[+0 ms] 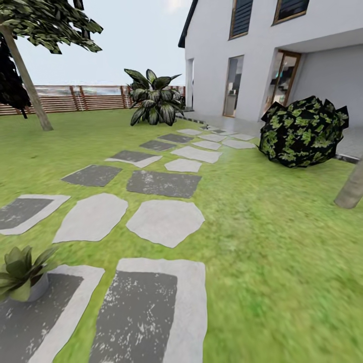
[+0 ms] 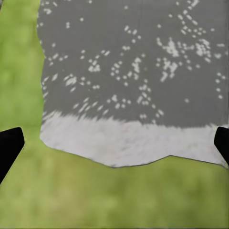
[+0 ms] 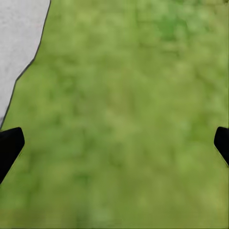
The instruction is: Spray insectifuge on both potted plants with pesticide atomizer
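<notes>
At the far left of the head view, a potted plant (image 1: 20, 272) sits low in the frame, a small rosette of pointed green leaves in a pale grey pot, standing on the corner of a grey stepping stone (image 1: 38, 317) with a dark speckled centre. Behind it, farther off on the lawn (image 1: 282, 262), a leaning tree trunk (image 1: 27, 80) rises in front of a brown slatted fence (image 1: 65, 98).

Moving right, a path of grey stepping stones (image 1: 164, 222) runs away across the grass toward the house, some pale, some dark in the middle. Beside the path's far end stands a large dark-leaved spiky plant (image 1: 154, 101). Right of that is the white house (image 1: 262, 55) with tall glazed doors, then a rounded dark bush with green patches (image 1: 302, 132), and at the right edge the base of another trunk (image 1: 350, 189).

In the left wrist view the left hand (image 2: 114, 143) is released: its two black fingertips (image 2: 9, 145) stand wide apart at opposite edges with nothing between them, above the pale border of a dark speckled stone (image 2: 129, 67) and the grass just beside it.

In the right wrist view the right hand (image 3: 114, 143) is likewise released and empty, its fingertips (image 3: 9, 145) well apart over grass (image 3: 133, 119), with a pale stone edge (image 3: 19, 43) at one corner.

How the potted plant lies relative to either hand cannot be told.
</notes>
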Robot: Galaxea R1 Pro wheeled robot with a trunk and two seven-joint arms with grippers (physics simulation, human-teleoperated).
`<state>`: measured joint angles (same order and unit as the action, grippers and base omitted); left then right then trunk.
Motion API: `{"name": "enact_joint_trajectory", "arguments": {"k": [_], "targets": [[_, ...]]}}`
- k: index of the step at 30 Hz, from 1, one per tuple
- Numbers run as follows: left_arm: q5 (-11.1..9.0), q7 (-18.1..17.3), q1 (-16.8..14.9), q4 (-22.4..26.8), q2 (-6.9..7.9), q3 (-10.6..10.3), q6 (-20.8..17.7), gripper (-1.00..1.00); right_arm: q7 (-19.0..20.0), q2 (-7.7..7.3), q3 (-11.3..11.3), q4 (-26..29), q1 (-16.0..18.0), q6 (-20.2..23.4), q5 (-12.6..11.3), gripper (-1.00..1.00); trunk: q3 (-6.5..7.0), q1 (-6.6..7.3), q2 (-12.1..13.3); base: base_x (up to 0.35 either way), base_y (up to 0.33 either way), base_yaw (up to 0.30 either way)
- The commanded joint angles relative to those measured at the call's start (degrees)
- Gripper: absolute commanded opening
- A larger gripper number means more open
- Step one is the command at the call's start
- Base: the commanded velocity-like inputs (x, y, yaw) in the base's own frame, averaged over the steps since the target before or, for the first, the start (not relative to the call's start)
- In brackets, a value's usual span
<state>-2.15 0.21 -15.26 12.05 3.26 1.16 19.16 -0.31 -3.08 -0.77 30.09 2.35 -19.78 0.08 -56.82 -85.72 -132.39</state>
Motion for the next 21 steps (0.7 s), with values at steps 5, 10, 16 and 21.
{"name": "enact_joint_trajectory", "arguments": {"k": [5,10,16,21], "targets": [[-0.2,0.0,0.0,-0.1,-0.01,0.1,0.2,1.0,0.0,0.01,-0.1,0.0,0.0,-0.2,0.0,1.0,-0.05,-0.02,0.0,0.338,0.0,0.0],[-0.2,0.0,0.0,-0.1,-0.01,0.1,0.2,1.0,0.0,0.01,-0.1,0.0,0.0,-0.2,0.0,1.0,-0.05,-0.02,0.0,0.338,0.0,0.0],[-0.2,0.0,0.0,-0.1,-0.01,0.1,0.2,1.0,0.0,0.01,-0.1,0.0,0.0,-0.2,0.0,1.0,-0.05,-0.02,0.0,0.336,0.0,0.0],[-0.2,0.0,0.0,-0.1,-0.01,0.1,0.2,1.0,0.0,0.01,-0.1,0.0,0.0,-0.2,0.0,1.0,-0.05,-0.02,0.0,0.333,0.0,0.0]]}}
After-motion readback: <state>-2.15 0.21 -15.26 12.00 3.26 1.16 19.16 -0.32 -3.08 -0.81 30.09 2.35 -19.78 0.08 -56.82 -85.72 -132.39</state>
